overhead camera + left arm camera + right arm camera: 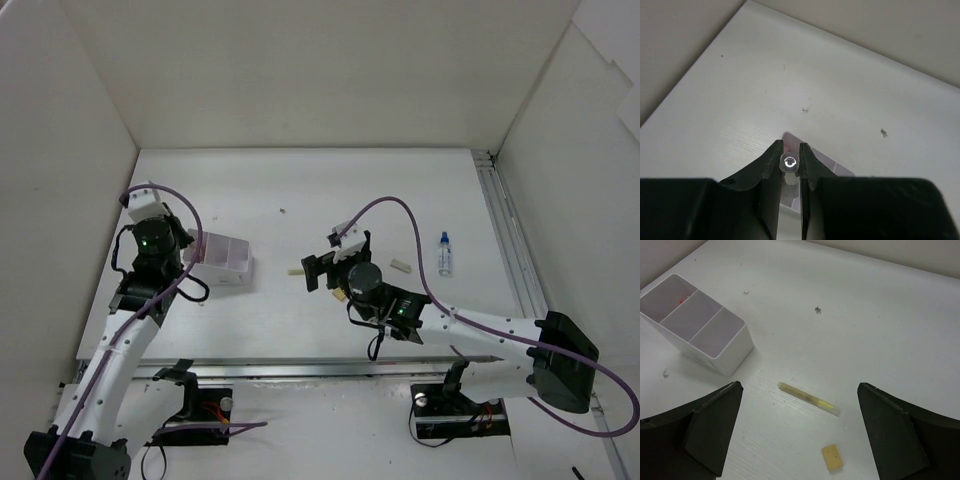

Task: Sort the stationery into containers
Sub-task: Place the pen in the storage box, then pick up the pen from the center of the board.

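The white box (pixel 228 258) with pinkish compartments stands left of centre. My left gripper (pixel 192 242) hovers over its left end, shut on a thin pen whose clear cap (pixel 789 162) shows end-on between the fingers, with the box's corner (pixel 832 165) just beyond them. My right gripper (pixel 318 268) is open and empty above a yellow pen (pixel 808 398) and a tan eraser (pixel 832 458). The box (pixel 720 357) lies to the upper left in the right wrist view, with a small red spot (pixel 681 301) in its far compartment. An off-white eraser (pixel 400 266) lies right of the right gripper.
A small clear item with a blue end (pixel 445 253) lies at the right, near a metal rail (pixel 510 240). White walls close in the back and both sides. Another rail (pixel 300 370) runs along the near edge by the arm bases.
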{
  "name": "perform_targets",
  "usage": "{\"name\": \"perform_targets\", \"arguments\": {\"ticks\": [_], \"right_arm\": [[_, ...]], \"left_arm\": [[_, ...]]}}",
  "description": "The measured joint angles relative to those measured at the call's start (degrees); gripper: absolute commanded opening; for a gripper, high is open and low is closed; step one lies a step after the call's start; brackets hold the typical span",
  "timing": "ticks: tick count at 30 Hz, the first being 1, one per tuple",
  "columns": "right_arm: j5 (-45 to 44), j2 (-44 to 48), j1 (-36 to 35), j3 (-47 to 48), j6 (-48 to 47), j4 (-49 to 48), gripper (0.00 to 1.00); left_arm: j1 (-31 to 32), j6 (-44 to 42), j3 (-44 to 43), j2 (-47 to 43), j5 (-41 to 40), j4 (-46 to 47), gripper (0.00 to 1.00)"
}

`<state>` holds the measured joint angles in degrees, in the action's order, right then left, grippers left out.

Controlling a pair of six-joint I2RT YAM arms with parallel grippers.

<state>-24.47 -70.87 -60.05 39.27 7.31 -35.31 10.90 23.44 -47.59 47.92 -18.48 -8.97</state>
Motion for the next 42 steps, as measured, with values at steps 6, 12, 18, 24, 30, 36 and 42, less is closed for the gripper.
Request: {"name": "perform_targets", "arguments": {"ticks": [6, 12, 18, 24, 30, 36, 42], "right_arm": [[-2.82, 0.44, 0.02, 0.17, 0.31, 5.29, 0.98], [-3.65, -0.46, 0.17, 0.74, 0.52, 8.37, 0.98], [-3.78, -1.77, 0.74, 2.38, 2.60, 11.52, 0.98], [3.43, -4.87, 3.48, 6.12, 0.07, 18.16, 0.98], [14.14, -10.97, 7.41, 13.38, -6.82, 27.02, 0.98], [19.32, -12.90, 14.56, 15.78, 7.69, 33.00, 0.98], [17.77, -16.74, 15.80, 18.47, 29.83, 36.79, 0.98]], "left_arm": [[-3.76, -3.98, 0.63, 9.01, -1.92, 7.72, 0.00], [-4.76, -5.60, 1.27, 15.26, -1.29, 10.58, 0.03], [-4.76, -5.68, 3.15, 15.50, -0.42, 10.95, 0.65], [-4.76, -4.57, 3.15, 12.85, 1.77, 9.55, 0.98], [-4.76, -3.13, 2.97, 4.42, 7.06, 5.09, 1.00], [-4.76, 0.31, 2.80, -4.96, 14.84, 0.90, 1.00], [-4.76, 3.50, 3.43, -10.49, 19.02, -2.19, 1.00]]}}
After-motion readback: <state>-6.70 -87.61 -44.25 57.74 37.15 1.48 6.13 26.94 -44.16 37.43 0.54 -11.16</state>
